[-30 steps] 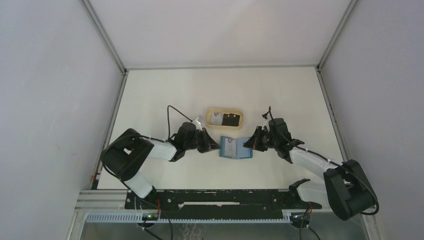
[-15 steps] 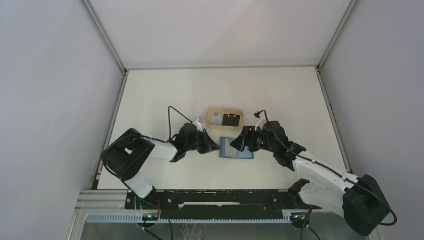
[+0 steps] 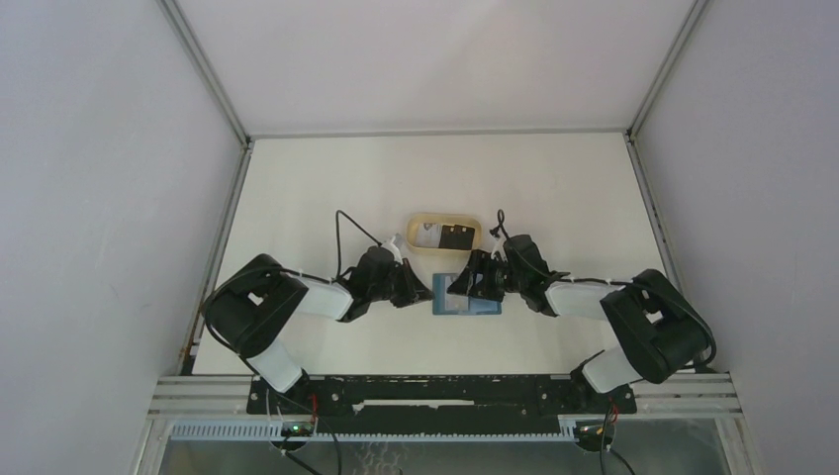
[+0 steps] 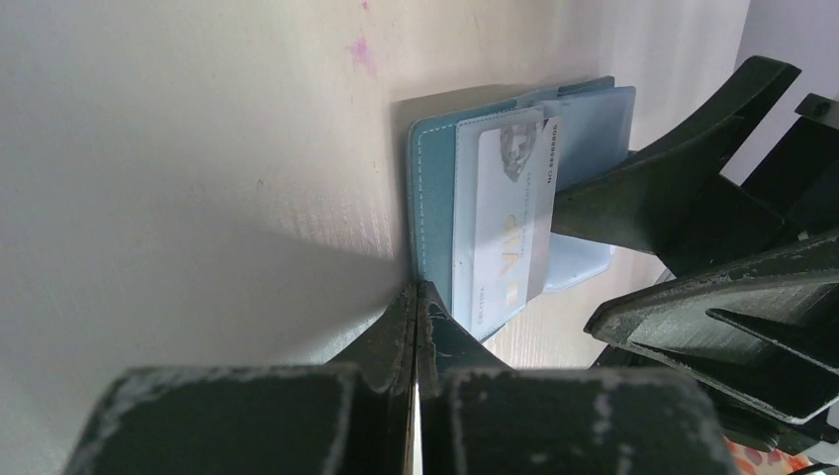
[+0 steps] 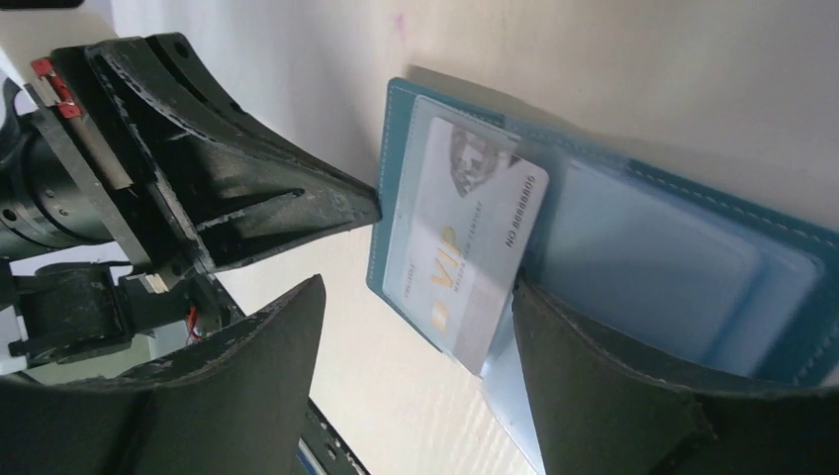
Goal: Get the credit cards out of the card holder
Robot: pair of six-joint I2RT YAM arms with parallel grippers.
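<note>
Teal card holder lies open on the table, just in front of the tan tray, with one pale card sticking half out. Our right gripper, spread wide, has slid in from the holder's right edge to straddle that card. Our left gripper, pinched closed on nothing, pins the left edge, so we judge the pull is next.

We note the card holder boxed in: left gripper at its 9 o'clock edge, right gripper over it from 3, tan tray near at 12. Open from 6.
</note>
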